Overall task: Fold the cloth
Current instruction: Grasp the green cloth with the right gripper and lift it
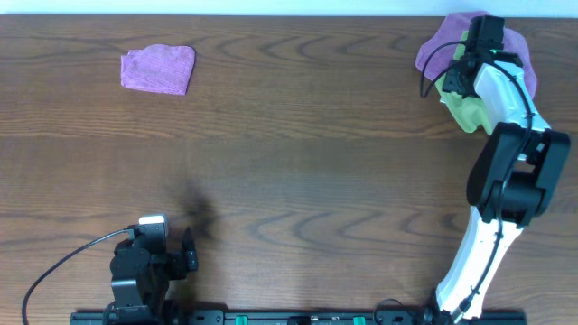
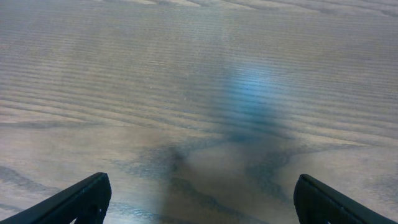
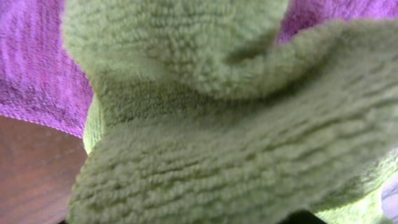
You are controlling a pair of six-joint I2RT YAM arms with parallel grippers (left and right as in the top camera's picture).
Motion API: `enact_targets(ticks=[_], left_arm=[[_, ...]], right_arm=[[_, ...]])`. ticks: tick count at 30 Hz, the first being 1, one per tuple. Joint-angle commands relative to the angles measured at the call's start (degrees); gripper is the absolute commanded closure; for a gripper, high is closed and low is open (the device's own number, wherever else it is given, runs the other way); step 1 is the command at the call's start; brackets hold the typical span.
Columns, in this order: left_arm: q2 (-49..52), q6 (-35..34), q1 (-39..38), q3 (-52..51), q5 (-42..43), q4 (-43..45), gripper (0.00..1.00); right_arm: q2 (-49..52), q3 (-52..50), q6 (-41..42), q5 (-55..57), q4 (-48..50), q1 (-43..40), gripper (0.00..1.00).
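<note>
The lime-green cloth (image 1: 464, 112) lies crumpled at the far right of the table, partly on top of a large purple cloth (image 1: 517, 47). My right gripper (image 1: 462, 74) is down on its upper edge. In the right wrist view the green cloth (image 3: 217, 155) fills nearly the whole frame, bunched into a thick fold between the jaws. It hides the fingers except for a dark sliver of one fingertip (image 3: 300, 219). My left gripper (image 2: 199, 205) hovers open over bare wood at the near left, nothing between its fingers (image 2: 81, 199).
A small folded purple cloth (image 1: 159, 69) lies at the far left. The large purple cloth (image 3: 37, 62) shows behind the green one, with bare tabletop (image 3: 31, 174) beside it. The right arm (image 1: 506, 171) stretches along the table's right side.
</note>
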Motion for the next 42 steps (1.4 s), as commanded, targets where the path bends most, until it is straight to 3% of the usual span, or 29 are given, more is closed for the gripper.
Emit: enact_targets(ticks=[1, 5, 7, 15, 27, 36, 42], left_arm=[[-0.3, 0.9, 0.1, -2.2, -1.1, -2.0, 0.05], [-0.3, 0.9, 0.1, -2.2, -1.1, -2.0, 0.05], [-0.3, 0.9, 0.1, -2.2, -1.1, -2.0, 0.05], [-0.3, 0.9, 0.1, -2.2, -1.1, -2.0, 0.05], [-0.3, 0.9, 0.1, -2.2, -1.1, -2.0, 0.05], [-0.3, 0.9, 0.1, -2.2, -1.1, -2.0, 0.05], [-0.3, 0.9, 0.1, -2.2, -1.1, -2.0, 0.05]], right_arm=[[0.1, 1.0, 0.5, 0.8, 0.1, -0.3, 0.7], [0.1, 1.0, 0.4, 0.7, 0.1, -0.3, 0.93], [0.1, 1.6, 0.4, 0.7, -0.6, -0.3, 0.98], [0.1, 15.3, 1.2, -0.2, -14.6, 0.3, 0.99], [-3.1, 53.0, 1.2, -5.2, -46.0, 10.2, 0.98], [-14.7, 57.7, 1.7, -9.0, -58.6, 22.2, 0.99], [-23.2, 57.2, 3.9, -7.8, -59.5, 27.9, 0.98]])
